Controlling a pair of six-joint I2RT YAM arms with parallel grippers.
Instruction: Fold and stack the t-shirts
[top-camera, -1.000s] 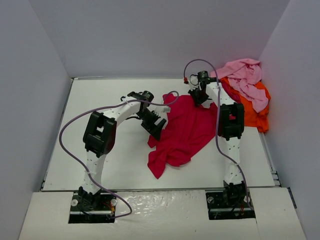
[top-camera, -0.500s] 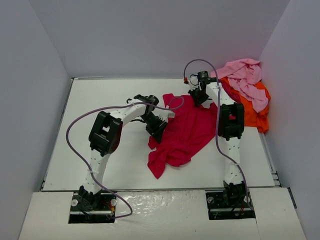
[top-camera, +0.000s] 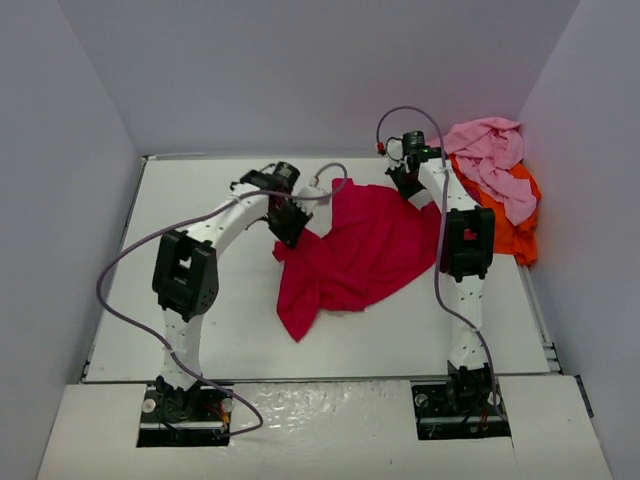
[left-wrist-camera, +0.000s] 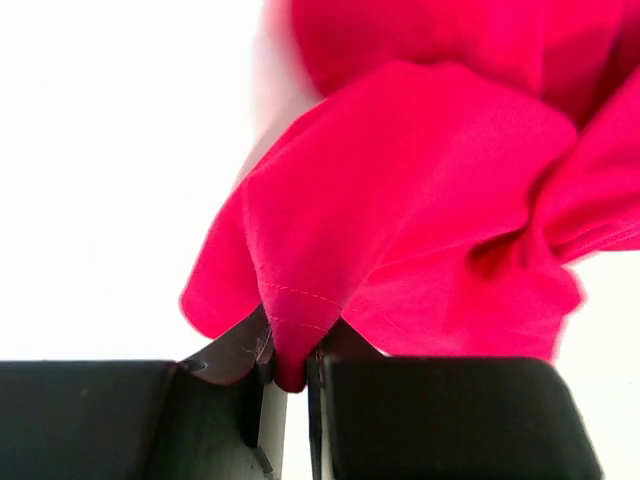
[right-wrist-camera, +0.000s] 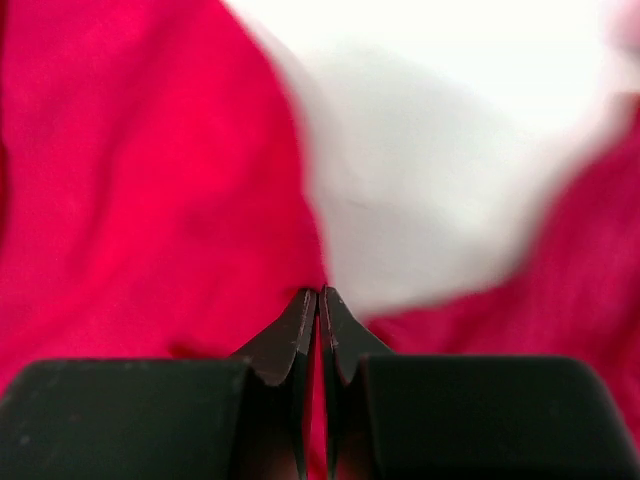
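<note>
Over mid-table, crimson-red t-shirt (top-camera: 365, 250) strung out between both arms. Tight clamp from left gripper (left-wrist-camera: 288, 372) on a stitched hem fold at the shirt's left edge. Same deal with right gripper (right-wrist-camera: 318, 305) at the far right corner: squeezed to a sliver, apparently with a thin bit of cloth pinched in, though too blurry to swear to it. Held apart like that probably to pull the far edge taut and flatten things before folding. Long axis running diagonal, from far right down to a bunched tail pointing near left. Pretty crumpled, so not fold-ready yet. Light pink shirt (top-camera: 495, 160) and orange shirt (top-camera: 515, 228) heaped in the far right corner, waiting.
</note>
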